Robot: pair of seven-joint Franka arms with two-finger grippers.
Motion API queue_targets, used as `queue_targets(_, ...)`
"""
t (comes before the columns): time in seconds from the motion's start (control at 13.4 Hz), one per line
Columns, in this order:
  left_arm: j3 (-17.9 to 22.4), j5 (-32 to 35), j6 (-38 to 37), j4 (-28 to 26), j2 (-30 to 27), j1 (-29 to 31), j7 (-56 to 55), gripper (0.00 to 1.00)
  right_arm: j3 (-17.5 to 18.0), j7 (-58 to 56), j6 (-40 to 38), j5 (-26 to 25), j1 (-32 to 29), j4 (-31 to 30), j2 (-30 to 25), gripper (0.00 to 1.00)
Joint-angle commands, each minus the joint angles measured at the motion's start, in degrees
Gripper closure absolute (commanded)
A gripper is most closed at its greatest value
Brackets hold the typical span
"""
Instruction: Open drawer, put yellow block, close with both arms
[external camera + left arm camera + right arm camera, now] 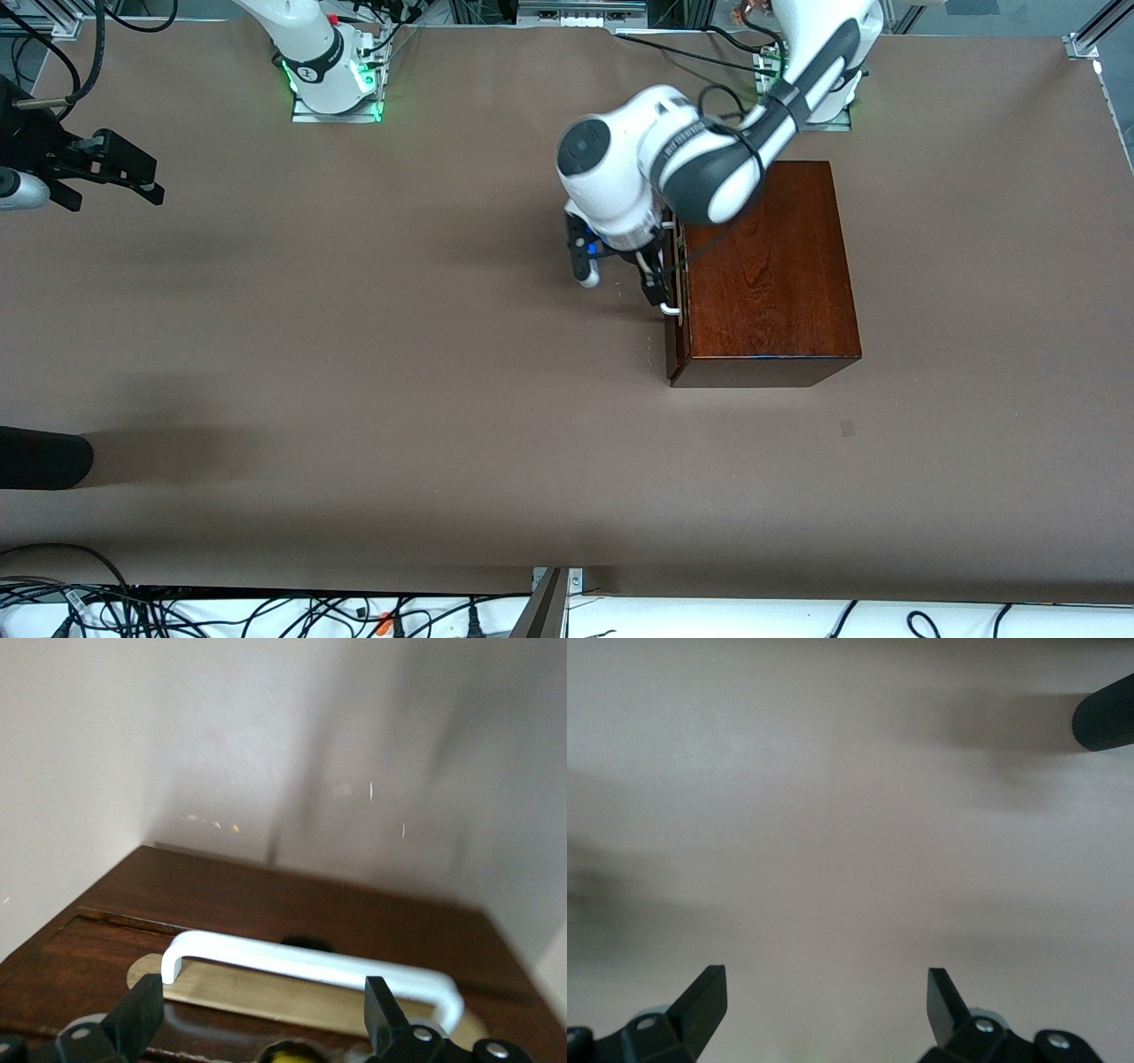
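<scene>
1. We see the left gripper (257, 1019) at the drawer (675, 292) front, its fingers (137, 1014) apart along the length of the white handle (310, 964), not around the bar; we judge that it is moving away from the bar.
2. The drawer looks closed, or nearly so, in the wooden box (769, 266), which stands toward the left arm's end of the table (354, 354).
3. The yellow block is not on the table; a yellow spot (288, 1052) between the left fingers is perhaps the block, but we cannot be sure.
4. The right gripper (827, 1005) waits with fingers spread over bare table at the right arm's end.
5. A dark rounded object (40, 457) lies there, nearer the front camera, well apart from the box.
</scene>
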Motion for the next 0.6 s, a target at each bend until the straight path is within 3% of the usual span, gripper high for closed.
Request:
queue_targets(0.0,0.13,-3.01,-0.56,3.19,-1.41,-2.02,-13.69,0.0,0.38,0.02,-0.19,-0.21,-0.59,1.04,0.37,0.0)
queue_targets(0.3,-0.85,-8.11,-3.37,6.45,-7.37,-0.71,-28.92,0.0,0.38,0.02,-0.19,-0.21,-0.59,1.04,0.37,0.0)
queue_targets(0.52,-0.93,-13.81,-6.78,6.53,-13.35,5.77,-34.64,0.0,0.38,0.02,-0.19,-0.21,-0.59,1.04,0.37,0.0)
